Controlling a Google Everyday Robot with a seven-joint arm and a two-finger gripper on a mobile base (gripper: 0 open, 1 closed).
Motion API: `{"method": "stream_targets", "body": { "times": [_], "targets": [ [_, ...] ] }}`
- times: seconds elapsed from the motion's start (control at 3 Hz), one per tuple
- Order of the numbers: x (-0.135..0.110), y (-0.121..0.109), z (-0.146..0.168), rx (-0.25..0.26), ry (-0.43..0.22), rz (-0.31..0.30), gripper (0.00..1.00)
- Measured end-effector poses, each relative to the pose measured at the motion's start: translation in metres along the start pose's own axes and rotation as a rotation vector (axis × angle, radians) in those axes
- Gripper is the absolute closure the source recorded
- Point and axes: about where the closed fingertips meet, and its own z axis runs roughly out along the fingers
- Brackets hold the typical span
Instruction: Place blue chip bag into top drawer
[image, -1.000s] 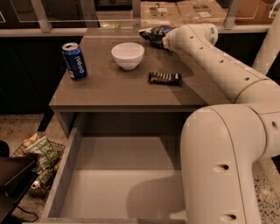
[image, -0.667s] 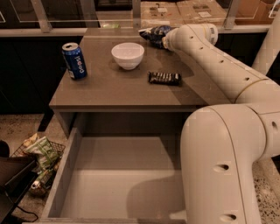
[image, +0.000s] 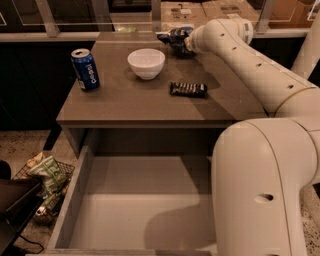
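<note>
Moving — arm (image: 250, 65) outstretched, gripper (image: 186, 42) at blue chip bag (image: 171, 38)

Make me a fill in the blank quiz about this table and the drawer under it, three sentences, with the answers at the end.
1. The gripper is at the blue chip bag, which lies on the ____, not in the drawer.
2. The top drawer is ____, not shut.
3. Between the blue soda can and the candy bar stands a white ____.

Missing words: table; open; bowl.
</note>
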Motion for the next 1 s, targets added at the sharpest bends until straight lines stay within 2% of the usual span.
{"method": "stream_targets", "body": {
  "times": [0.33, 0.67, 1.0],
  "targets": [
    [-0.031, -0.016, -0.037, 0.069, -0.007, -0.071, 1.0],
    [-0.068, -0.036, -0.091, 0.172, -0.027, -0.149, 1.0],
    [-0.089, -0.044, -0.139, 0.229, -0.032, -0.179, 1.0]
  ]
}}
